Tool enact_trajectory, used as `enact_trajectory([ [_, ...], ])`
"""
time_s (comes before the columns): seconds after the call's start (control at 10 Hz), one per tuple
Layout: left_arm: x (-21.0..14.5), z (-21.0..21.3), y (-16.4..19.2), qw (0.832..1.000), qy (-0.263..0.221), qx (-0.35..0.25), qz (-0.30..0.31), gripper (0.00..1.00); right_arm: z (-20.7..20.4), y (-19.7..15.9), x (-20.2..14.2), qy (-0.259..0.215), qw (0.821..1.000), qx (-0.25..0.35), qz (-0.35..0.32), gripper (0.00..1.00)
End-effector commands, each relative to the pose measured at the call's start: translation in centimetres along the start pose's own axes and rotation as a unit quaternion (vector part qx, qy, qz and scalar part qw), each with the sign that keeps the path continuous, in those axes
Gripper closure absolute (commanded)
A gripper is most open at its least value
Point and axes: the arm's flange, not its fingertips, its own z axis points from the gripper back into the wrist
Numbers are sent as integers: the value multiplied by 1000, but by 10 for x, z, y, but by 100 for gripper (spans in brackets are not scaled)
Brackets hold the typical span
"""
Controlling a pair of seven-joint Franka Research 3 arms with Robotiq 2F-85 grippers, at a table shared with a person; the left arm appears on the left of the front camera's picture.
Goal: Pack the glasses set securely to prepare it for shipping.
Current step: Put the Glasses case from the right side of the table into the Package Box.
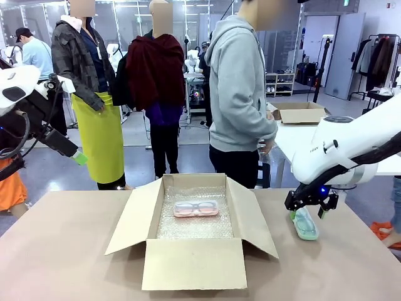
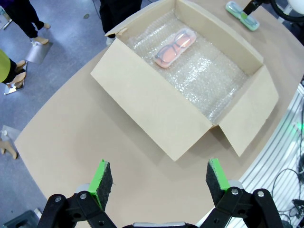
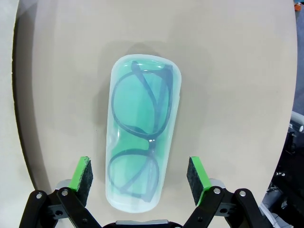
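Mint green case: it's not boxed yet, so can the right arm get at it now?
Probably yes: the open right end effector hovers directly above the mint green case, one finger each side, nothing between.

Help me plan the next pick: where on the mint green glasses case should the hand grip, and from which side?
Probably across its narrow width, at the long sides near the middle, from straight above. The mint green case lies flat on the table, both long sides free, and the open right hand hangs over it with a pad either side.

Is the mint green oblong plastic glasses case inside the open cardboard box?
No, the mint green glasses case lies on the table beside the cardboard box.
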Motion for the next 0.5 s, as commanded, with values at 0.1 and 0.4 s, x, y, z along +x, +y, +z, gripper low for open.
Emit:
enact_trajectory([
  [0.1,0,3,1,1000,-4,-3,-4,0,-10,6,4,-9,1000,-18,-16,0],
  [0.4,0,3,1,1000,-4,-3,-4,0,-24,8,1,-2,999,-37,-8,0],
])
